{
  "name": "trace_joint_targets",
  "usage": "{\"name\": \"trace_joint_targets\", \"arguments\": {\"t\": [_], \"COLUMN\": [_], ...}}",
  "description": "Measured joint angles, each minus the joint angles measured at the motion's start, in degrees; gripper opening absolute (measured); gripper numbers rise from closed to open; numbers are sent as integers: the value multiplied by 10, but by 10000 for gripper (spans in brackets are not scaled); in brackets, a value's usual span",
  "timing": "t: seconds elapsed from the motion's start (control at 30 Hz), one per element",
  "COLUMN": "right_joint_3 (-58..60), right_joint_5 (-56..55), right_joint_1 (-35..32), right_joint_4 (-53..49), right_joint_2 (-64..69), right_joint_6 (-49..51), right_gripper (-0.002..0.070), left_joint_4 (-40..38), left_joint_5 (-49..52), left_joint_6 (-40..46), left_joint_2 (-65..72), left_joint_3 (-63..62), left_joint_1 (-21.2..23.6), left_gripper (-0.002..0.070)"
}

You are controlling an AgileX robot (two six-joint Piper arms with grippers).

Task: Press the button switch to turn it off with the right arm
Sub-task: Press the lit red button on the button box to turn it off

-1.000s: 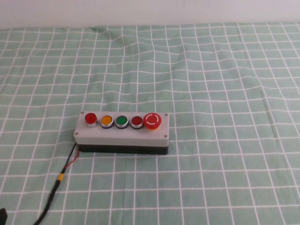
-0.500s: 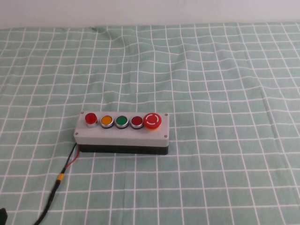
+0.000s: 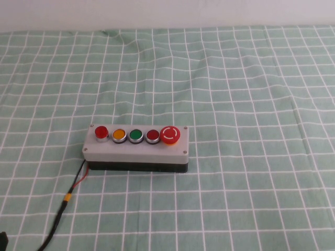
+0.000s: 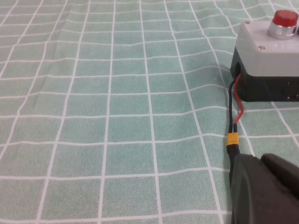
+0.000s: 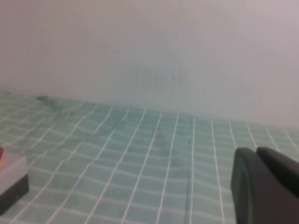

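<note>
**Box sitting mid-cloth, both grippers away from it**

Nearest the robot, the left gripper (image 4: 264, 186) is hovering low over the checked cloth (image 3: 235, 104), just beside the cable (image 3: 67, 201). I cannot tell whether it is open or closed. The cable is running into the left end of the box (image 3: 136, 151), which is carrying five buttons (image 3: 135, 135) in a row. The right gripper (image 5: 266, 184) is hanging well apart from the box, facing the wall (image 3: 167, 13), and its state cannot be told either.

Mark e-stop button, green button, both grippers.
e-stop button (image 3: 170, 134): high view, red cap centre.
green button (image 3: 135, 135): high view, cap centre.
left gripper (image 4: 261, 179): left wrist view, dark body by cable (image 4: 232, 109).
right gripper (image 5: 258, 177): right wrist view, dark body over cloth (image 5: 140, 154).
</note>
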Motion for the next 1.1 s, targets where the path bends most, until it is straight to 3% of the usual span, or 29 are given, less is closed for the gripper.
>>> {"name": "trace_joint_targets", "arguments": {"t": [0.2,0.5,1.1], "right_joint_3": [81,84,84], "right_joint_5": [2,107,110], "right_joint_1": [-6,-30,-32], "right_joint_4": [48,87,100], "right_joint_2": [0,0,0], "right_joint_6": [0,0,0], "right_gripper": [-16,-16,-16], "left_joint_4": [0,0,0], "left_joint_5": [0,0,0], "left_joint_6": [0,0,0], "left_joint_2": [0,0,0], "left_joint_3": [0,0,0], "left_joint_1": [0,0,0], "left_gripper": [-3,-3,-3]}}
